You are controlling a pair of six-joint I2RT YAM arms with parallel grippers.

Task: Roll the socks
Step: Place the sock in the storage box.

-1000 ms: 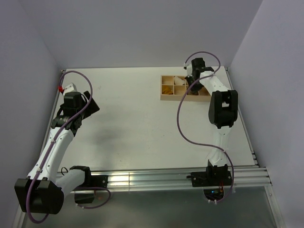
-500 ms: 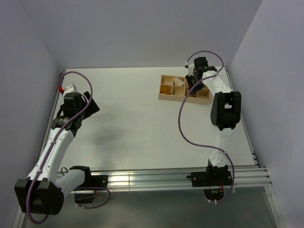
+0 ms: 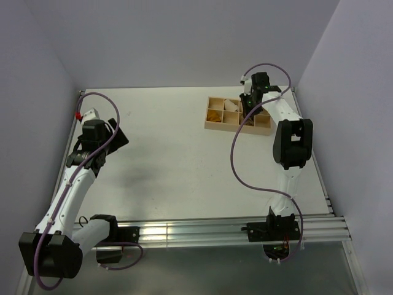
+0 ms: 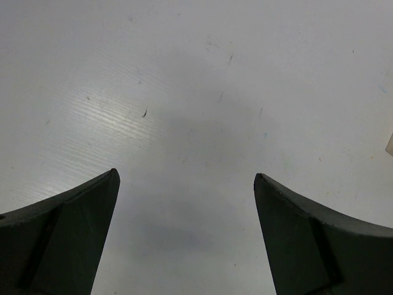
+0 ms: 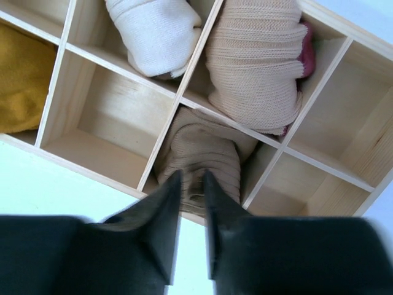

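The tan-brown sock [image 5: 202, 153] sits rolled in a middle front compartment of the wooden divided box [image 5: 61, 157]. My right gripper [image 5: 193, 175] is shut on a fold of this sock, with fabric pinched between the nearly closed fingers. The mustard-orange sock [image 5: 18, 80] lies in the far left compartment; its cuff is hidden. In the top view my right gripper [image 3: 247, 110] reaches down into the box [image 3: 212, 126] at the back right. My left gripper [image 4: 186, 178] is open and empty above bare table, at the left in the top view [image 3: 116, 136].
A white rolled bundle [image 5: 156, 34] and a pale cream-pink rolled bundle [image 5: 255, 61] fill two rear compartments. Several other compartments are empty. The box stands near the back right corner, close to the walls.
My right wrist has shifted slightly right and back over the box. The left arm has not moved.
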